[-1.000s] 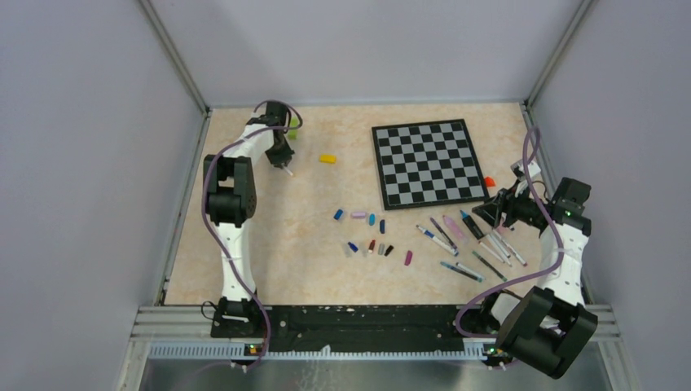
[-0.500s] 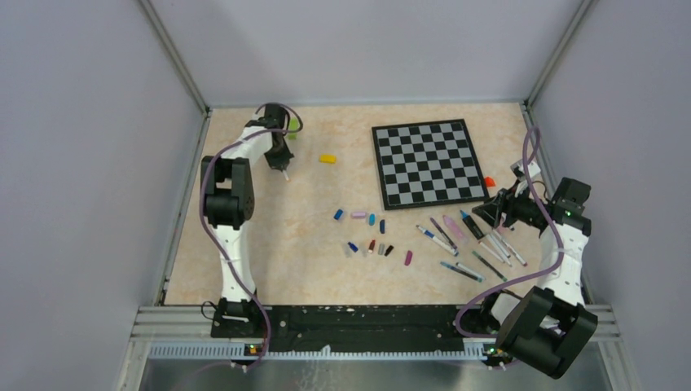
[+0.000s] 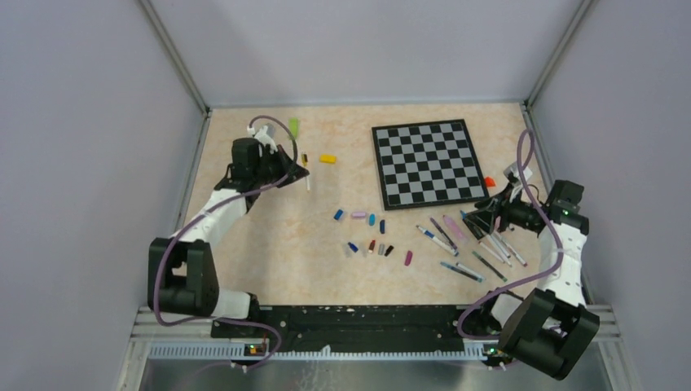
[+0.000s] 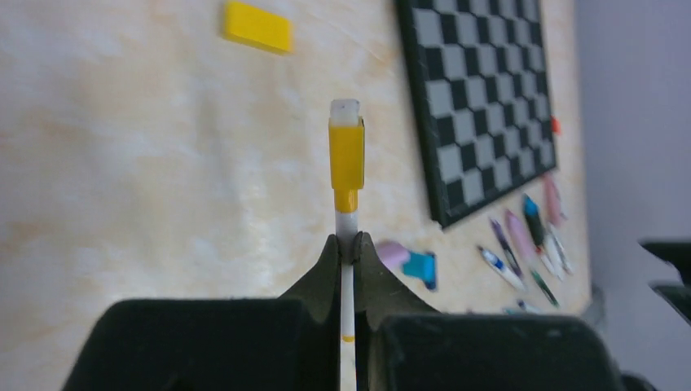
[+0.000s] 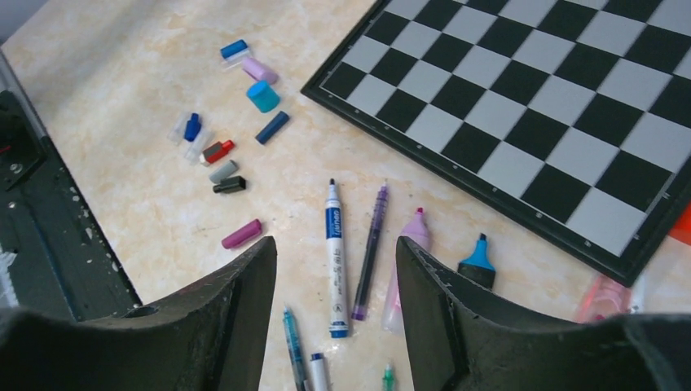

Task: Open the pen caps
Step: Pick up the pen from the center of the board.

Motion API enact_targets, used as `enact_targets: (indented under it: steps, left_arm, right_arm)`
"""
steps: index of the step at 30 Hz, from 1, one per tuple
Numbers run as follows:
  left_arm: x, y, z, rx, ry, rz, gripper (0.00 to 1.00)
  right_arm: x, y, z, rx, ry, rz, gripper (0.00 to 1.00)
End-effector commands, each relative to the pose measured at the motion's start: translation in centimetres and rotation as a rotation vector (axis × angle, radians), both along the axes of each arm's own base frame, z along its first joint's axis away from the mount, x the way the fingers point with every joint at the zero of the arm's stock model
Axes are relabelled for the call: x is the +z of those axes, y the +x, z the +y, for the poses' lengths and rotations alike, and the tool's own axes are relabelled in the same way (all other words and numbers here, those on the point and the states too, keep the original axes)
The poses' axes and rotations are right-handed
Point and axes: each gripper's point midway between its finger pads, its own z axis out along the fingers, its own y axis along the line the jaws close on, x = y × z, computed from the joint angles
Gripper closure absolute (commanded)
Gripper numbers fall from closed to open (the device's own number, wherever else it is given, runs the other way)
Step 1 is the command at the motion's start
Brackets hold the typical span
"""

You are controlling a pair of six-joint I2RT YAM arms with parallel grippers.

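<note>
The left gripper (image 4: 348, 247) was clamped tight on the white barrel of a thin pen (image 4: 347, 221), with its two black fingers (image 4: 326, 273) pressed together around it. The pen stuck out past the fingertips. Its yellow cap (image 4: 346, 155) was still on, with a pale stub at the very end. From overhead, this gripper was over the far left part of the table (image 3: 269, 244). A yellow block (image 3: 327, 159) lay near the pen's capped end, and a green block (image 3: 293, 126) lay a little farther back.

The right gripper (image 5: 335, 244) stood open with nothing between its fingers (image 5: 244, 309). It hung over the other pens (image 5: 334, 261), which lay flat and scattered on the right side of the table. In its wrist view, a white pen with a blue label, a purple pen and a pink highlighter lay side by side in the gap between the fingers, all with bare tips. A blue-tipped marker lay just to their right, close to the edge of the chessboard (image 5: 554, 106). A small orange piece (image 3: 489, 182) sat by the board's near right corner.

The loose caps (image 5: 263, 96) lay on the table near its middle, to the left of the other pens and apart from both grippers. A blue, a lilac, a teal and a dark blue cap formed one cluster. A second cluster, nearer the arms, held a blue, a red, a grey and a black cap. A magenta cap lay by itself, closest to the other pens.
</note>
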Motion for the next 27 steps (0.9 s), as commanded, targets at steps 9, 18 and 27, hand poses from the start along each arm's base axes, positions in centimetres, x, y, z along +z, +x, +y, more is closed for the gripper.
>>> enact_targets:
  steps: [9,18,27]
  left_arm:
    - [13.2,-11.1,-14.5,-0.464,-0.528,-0.502,1.00]
    - [16.5,-12.6,-19.8,-0.465,-0.636,-0.598,1.00]
    - [17.5,-13.0,-23.0,-0.454,-0.662,-0.623,1.00]
  right_arm:
    - [5.4,-1.2,9.2,0.369,0.037,-0.045,0.41]
    - [10.0,-1.3,14.8,0.477,0.279,0.151,0.40]
    - [10.6,-2.8,17.4,0.531,0.421,0.266,0.39]
